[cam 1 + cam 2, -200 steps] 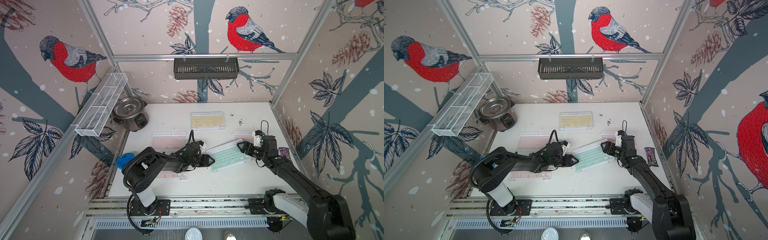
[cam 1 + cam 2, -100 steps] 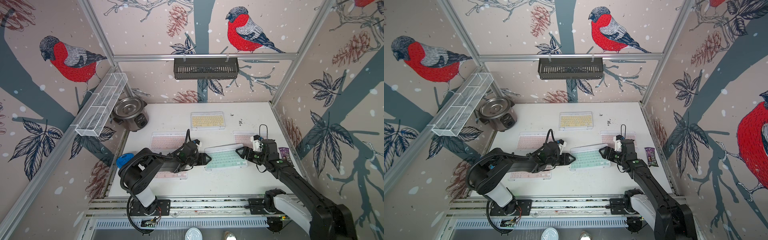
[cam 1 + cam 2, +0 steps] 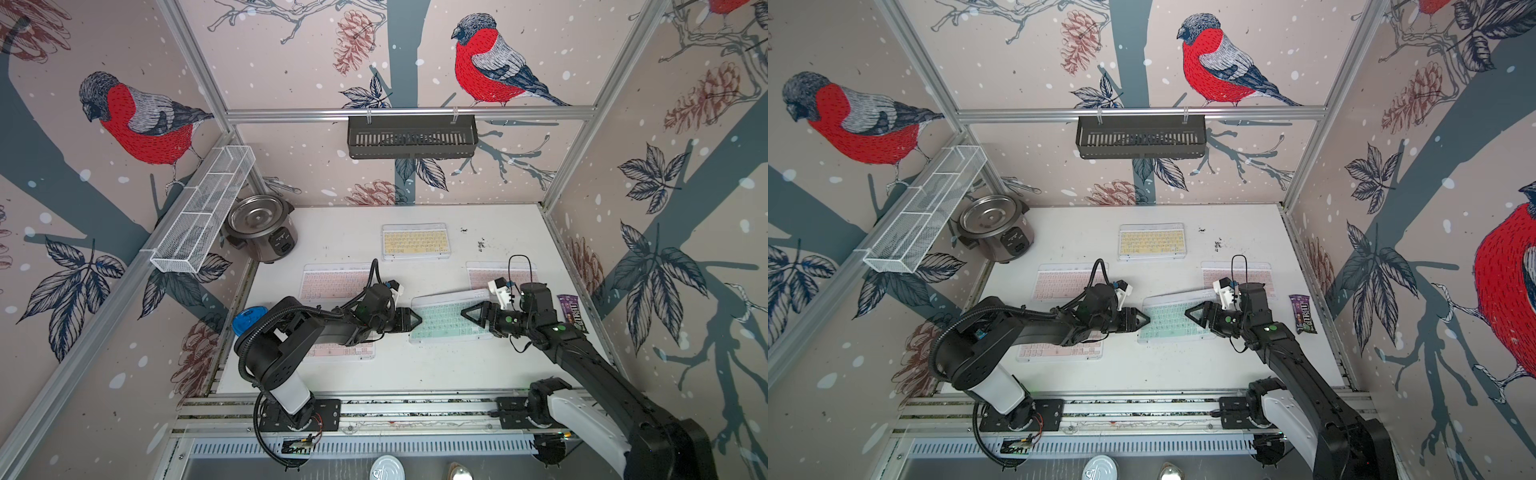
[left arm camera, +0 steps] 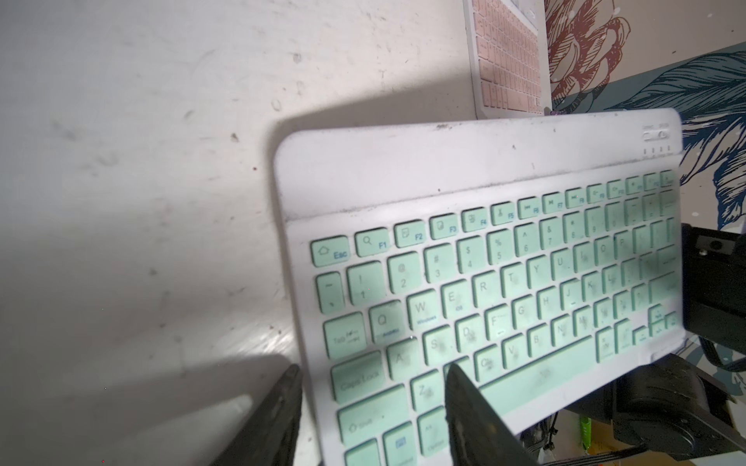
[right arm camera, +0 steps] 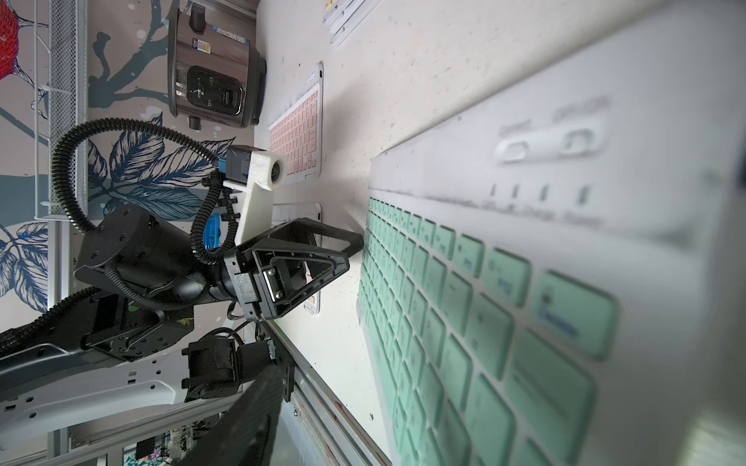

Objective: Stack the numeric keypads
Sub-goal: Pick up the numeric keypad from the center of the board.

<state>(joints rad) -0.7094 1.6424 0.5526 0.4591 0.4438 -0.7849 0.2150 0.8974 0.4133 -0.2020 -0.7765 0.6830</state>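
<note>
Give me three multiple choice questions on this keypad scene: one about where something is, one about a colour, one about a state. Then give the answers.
1. Where does the yellow keypad lie?
A) at the far end of the table
B) inside the wire basket
C) beside the candy bag

2. What colour are the keys of the keypad between the left gripper and the right gripper?
A) pink
B) mint green
C) white

3. How does that keypad face?
A) keys down
B) standing on edge
C) keys up

Answers:
1 A: in both top views it lies beyond every other keypad.
2 B: the left wrist view shows mint green keys in a white frame.
3 C: its key legends can be read in the left wrist view.
</note>
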